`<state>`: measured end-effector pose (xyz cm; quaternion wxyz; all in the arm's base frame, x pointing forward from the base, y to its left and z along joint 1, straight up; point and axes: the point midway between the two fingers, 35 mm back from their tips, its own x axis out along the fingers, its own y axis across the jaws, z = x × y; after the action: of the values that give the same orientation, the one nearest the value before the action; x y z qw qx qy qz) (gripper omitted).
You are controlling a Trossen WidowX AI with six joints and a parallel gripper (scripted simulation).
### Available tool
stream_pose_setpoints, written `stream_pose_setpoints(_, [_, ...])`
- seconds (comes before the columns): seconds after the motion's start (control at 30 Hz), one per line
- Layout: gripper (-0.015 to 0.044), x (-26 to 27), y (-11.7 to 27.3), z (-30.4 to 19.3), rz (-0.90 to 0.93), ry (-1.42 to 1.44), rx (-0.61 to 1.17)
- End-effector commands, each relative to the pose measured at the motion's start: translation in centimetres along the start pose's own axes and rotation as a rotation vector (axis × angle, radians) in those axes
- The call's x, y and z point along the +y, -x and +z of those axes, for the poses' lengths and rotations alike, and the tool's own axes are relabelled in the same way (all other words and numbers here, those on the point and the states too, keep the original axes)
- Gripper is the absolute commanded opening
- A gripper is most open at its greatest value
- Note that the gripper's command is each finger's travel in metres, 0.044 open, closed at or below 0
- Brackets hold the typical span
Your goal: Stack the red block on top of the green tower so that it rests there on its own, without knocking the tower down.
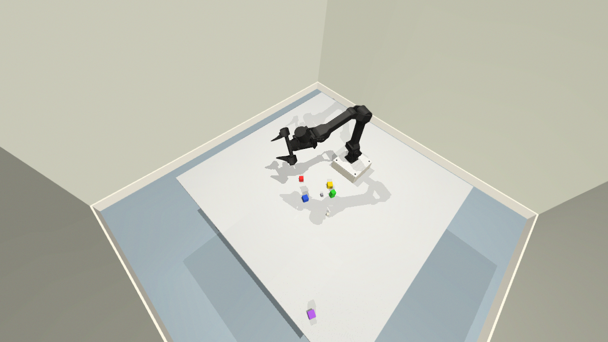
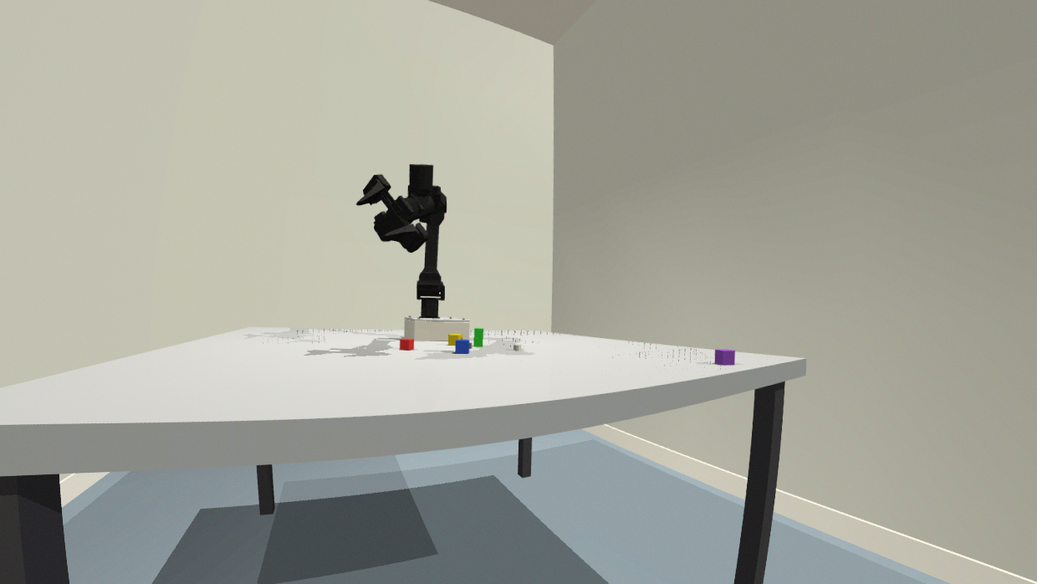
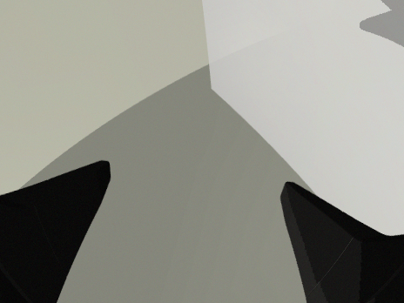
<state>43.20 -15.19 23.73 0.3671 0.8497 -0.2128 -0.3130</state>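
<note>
The red block (image 1: 301,179) sits on the table (image 1: 340,263), left of the cluster and well apart from the green tower (image 1: 332,193). The tower stands upright to its right, with a yellow block (image 1: 329,184) just beside it on the far side and a blue block (image 1: 305,198) nearer the camera. A purple block (image 1: 311,313) lies far off at the near edge.

The gripper (image 1: 284,147) hangs high above the table, beyond the red block, jaws spread almost fully and holding nothing. The wrist view shows only wall and table edge, no block.

Step in hand, as judged: approach for the pick.
1. Tilt the wrist down until the red block appears between the fingers.
2. Descend vertically, jaws centred on 2 opposite faces.
3. Keep the approach on the left side, away from the tower.
</note>
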Motion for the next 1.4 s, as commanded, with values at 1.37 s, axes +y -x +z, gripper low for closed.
stream_pose_setpoints(1.37, [0.044,-16.7,4.0,13.0,-1.207,1.999,0.76])
